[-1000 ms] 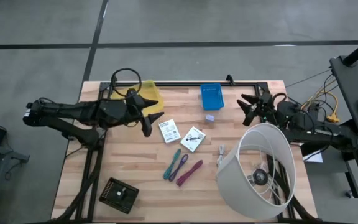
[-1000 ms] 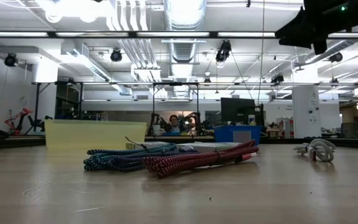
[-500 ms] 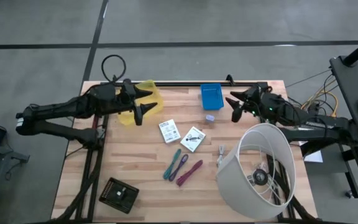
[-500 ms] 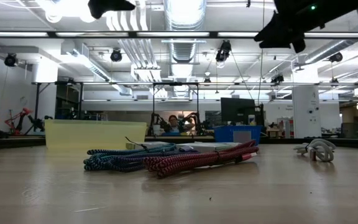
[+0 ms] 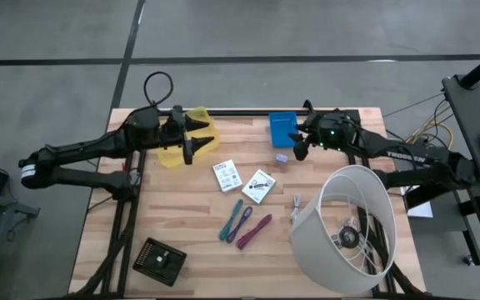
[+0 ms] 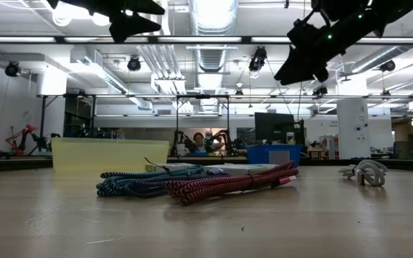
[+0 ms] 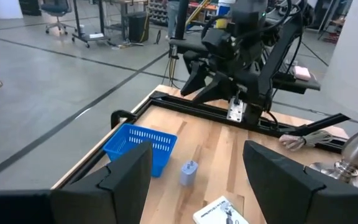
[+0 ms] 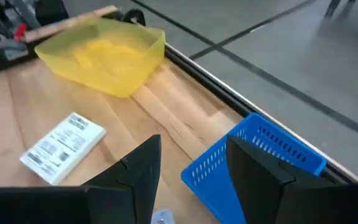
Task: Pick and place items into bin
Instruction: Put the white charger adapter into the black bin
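Observation:
Teal (image 5: pixel 231 219), purple (image 5: pixel 242 221) and magenta (image 5: pixel 254 231) bundled cables lie flat mid-table, with two white packets (image 5: pixel 226 175) (image 5: pixel 259 185) beyond them. A coiled white cable (image 5: pixel 297 204) lies by the lampshade. The lavender bit (image 5: pixel 281 157) stands next to the blue basket (image 5: pixel 282 127). My left gripper (image 5: pixel 192 143) hovers open and empty at the yellow bin (image 5: pixel 173 155). In its wrist view (image 7: pixel 194 180) it faces the basket (image 7: pixel 140 146) and the bit (image 7: pixel 188 172). My right gripper (image 5: pixel 298 146) hovers open and empty above the bit; its wrist view (image 8: pixel 191 174) shows the basket (image 8: pixel 260 155).
A big white lampshade (image 5: pixel 348 229) lies on its side at the table's near right. A flat black square device (image 5: pixel 159 260) sits near the near left corner. The two arms face each other across the far half of the table.
My right gripper has moved toward the table's left, from the far right edge to the blue basket and the lavender bit, and has come lower. My left gripper has drawn back toward the far edge, to the yellow bin. Nothing on the table has moved.

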Available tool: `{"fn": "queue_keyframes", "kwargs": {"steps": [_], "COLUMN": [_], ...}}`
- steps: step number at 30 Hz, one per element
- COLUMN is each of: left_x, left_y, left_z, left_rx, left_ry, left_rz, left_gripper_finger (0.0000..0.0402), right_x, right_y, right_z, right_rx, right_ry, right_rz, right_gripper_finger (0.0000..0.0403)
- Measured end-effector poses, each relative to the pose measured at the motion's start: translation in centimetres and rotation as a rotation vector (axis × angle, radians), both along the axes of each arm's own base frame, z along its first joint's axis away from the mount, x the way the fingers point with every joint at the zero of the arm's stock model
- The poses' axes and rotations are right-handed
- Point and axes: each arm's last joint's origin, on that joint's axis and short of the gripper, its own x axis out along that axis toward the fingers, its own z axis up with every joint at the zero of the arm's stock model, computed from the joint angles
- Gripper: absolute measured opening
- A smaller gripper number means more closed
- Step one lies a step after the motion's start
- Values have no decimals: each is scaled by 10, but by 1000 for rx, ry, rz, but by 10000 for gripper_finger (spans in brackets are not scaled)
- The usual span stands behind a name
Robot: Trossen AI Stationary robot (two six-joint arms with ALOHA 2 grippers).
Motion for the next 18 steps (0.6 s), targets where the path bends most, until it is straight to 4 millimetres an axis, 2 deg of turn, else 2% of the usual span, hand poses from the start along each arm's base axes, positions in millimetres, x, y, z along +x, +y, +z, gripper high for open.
{"fn": "queue_keyframes", "kwargs": {"steps": [4, 8, 14, 18], "left_x": [0, 2, 6, 6], "left_y": [2, 3, 4, 4], "left_z": [0, -3, -6, -6], "left_rx": [10, 10, 3, 2], "left_ry": [4, 17, 33, 34], "left_rz": [-14, -12, -13, -13], "left_gripper_finger": [235, 235, 235, 235], "right_x": [8, 15, 26, 31], "right_y": [0, 0, -5, -7], "right_z": [-8, -25, -52, -66], "right_rx": [12, 107, 174, 206], "right_ry": [50, 131, 254, 309], "right_rz": [125, 198, 207, 203], "right_gripper_finger": [166, 169, 181, 205]}}
